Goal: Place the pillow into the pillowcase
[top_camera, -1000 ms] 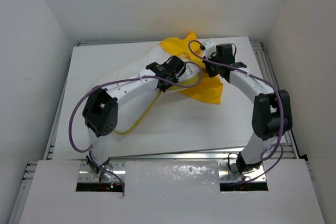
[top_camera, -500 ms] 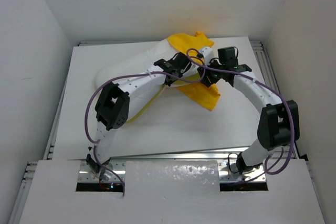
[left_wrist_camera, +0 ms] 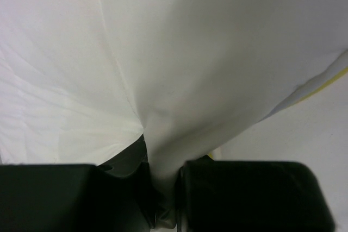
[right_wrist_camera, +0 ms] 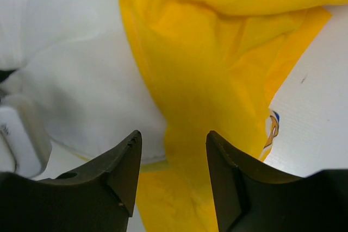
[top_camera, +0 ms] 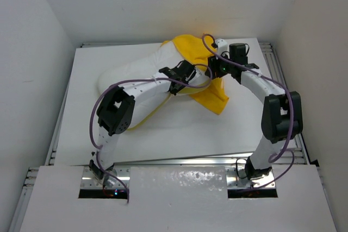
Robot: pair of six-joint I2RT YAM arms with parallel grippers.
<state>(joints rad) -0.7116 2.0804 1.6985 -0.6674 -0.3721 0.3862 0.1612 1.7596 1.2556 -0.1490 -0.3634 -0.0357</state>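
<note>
Pillowcase (top_camera: 215, 93) only has the far-right end of the pillow (top_camera: 133, 69) tucked in; most of the white sticks out toward the near-left. So the pillow's long axis runs diagonally, far end pointing into the yellow. Left gripper (left_wrist_camera: 163, 180) is clamped on a pinch of pillow fabric, which only its wrist cam shows. Right gripper (right_wrist_camera: 171, 145) hangs over the pillowcase with fingers spread, holding nothing, and a bit of print (right_wrist_camera: 272, 126) shows just there.
</note>
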